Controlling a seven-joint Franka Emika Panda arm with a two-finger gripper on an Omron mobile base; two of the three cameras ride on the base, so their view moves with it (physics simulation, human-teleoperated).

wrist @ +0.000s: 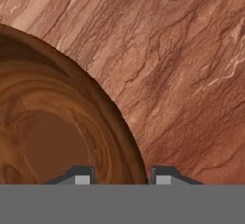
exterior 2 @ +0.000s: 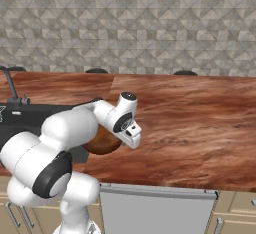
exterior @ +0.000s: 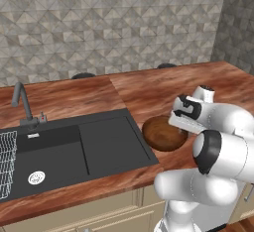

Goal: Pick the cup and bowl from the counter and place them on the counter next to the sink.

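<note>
Claw (wrist: 119,179): two dark tips standing apart, straddling the rim of the bowl (wrist: 52,137), one tip inside the hollow, one outside over the table (wrist: 182,65). Parted, rim between the tips; whether the pads press the wood or stand just off it cannot be told, so a firm grip cannot be claimed.

Bowl (exterior: 163,133): round, shallow, dark brown, wood-look, smooth rim. Set on the table just beside the right edge of the sink (exterior: 74,151), partly hidden by the wrist. Judged stiff and light to moderate in weight; no give under the tips. Judged slippery: glossy surface, curved wall, thin lip. Best hold judged to be across the rim wall, one tip in, one out, as now placed. Likely to swing or tip if lifted by one edge; level carrying advised. Not fragile in appearance, though a drop onto the hard top would clatter.

Arm: wrist bent down over the right side of the bowl, hand pointing steeply at the table, forearm folded back toward the base, elbow bulking low in front of the cabinets. Seen from the right, hand (exterior 2: 131,130) at the bowl's right edge, bowl (exterior 2: 102,143) showing beneath it.

Sink, farther left: black inset basin with flat drainboard, silver drain (exterior: 36,177), thin grey tap (exterior: 22,102) behind, wire rack (exterior: 7,164) at the far left.

Beyond: patterned stone wall (exterior: 109,23).
</note>
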